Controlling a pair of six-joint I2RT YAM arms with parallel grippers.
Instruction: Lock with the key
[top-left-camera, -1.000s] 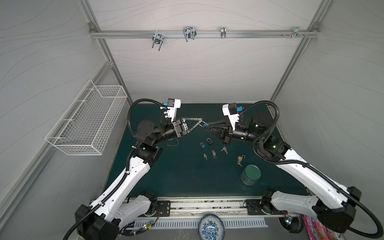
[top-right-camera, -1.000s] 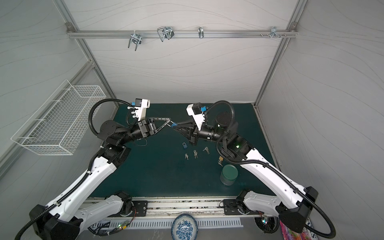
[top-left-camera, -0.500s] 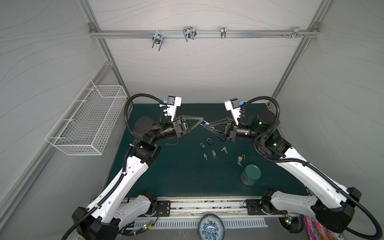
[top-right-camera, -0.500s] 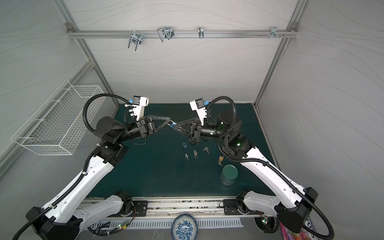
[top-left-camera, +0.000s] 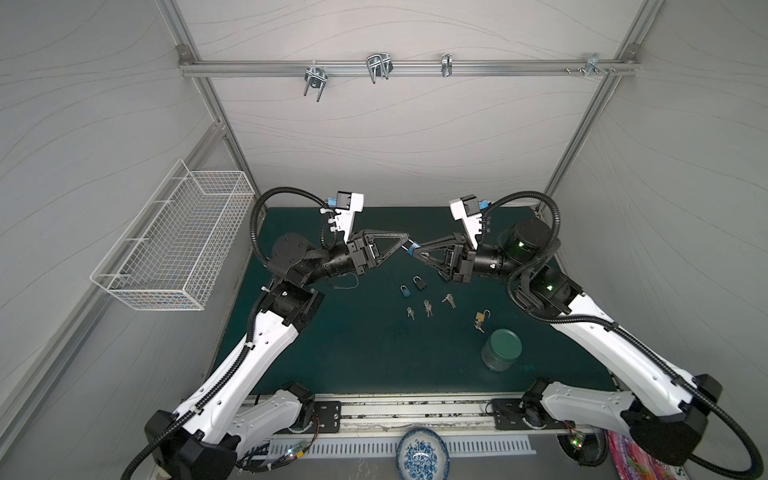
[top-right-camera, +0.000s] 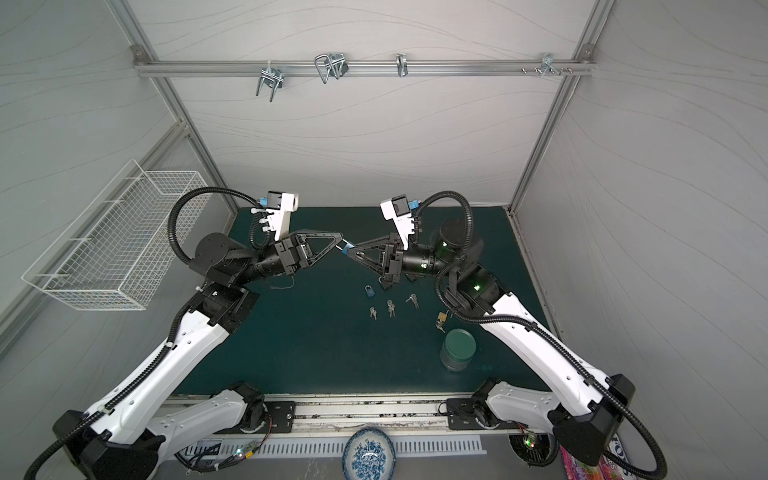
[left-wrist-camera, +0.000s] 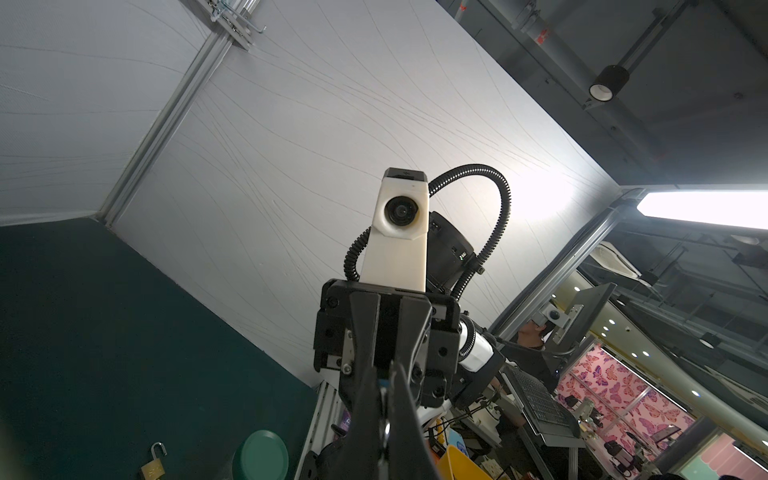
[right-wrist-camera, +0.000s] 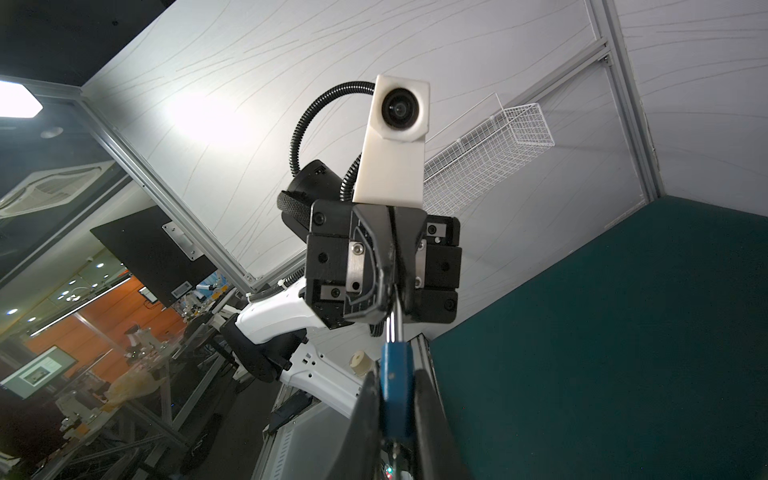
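Both arms are raised over the green mat (top-left-camera: 365, 357), their fingertips meeting in mid-air. My right gripper (top-left-camera: 416, 252) (top-right-camera: 354, 253) (right-wrist-camera: 395, 374) is shut on a small blue padlock (top-left-camera: 412, 249) (top-right-camera: 348, 250) (right-wrist-camera: 397, 386), gripped by its flat faces. My left gripper (top-left-camera: 406, 240) (top-right-camera: 341, 241) (left-wrist-camera: 384, 374) is shut on the padlock's silver shackle (right-wrist-camera: 391, 328) (left-wrist-camera: 384, 428). The shackle appears to run straight into the end of the padlock. The padlock's shackle shows between the two grippers.
On the mat below lie another blue padlock (top-left-camera: 405, 291), a black padlock (top-left-camera: 419, 283), three small key sets (top-left-camera: 427, 308) and a brass padlock (top-left-camera: 481, 318) with its shackle open. A green-lidded jar (top-left-camera: 501, 349) stands front right. A wire basket (top-left-camera: 178, 241) hangs on the left wall.
The two grippers have stayed joined tip to tip. Both wrists have risen slightly, and the right gripper has turned to line up more squarely with the left one.
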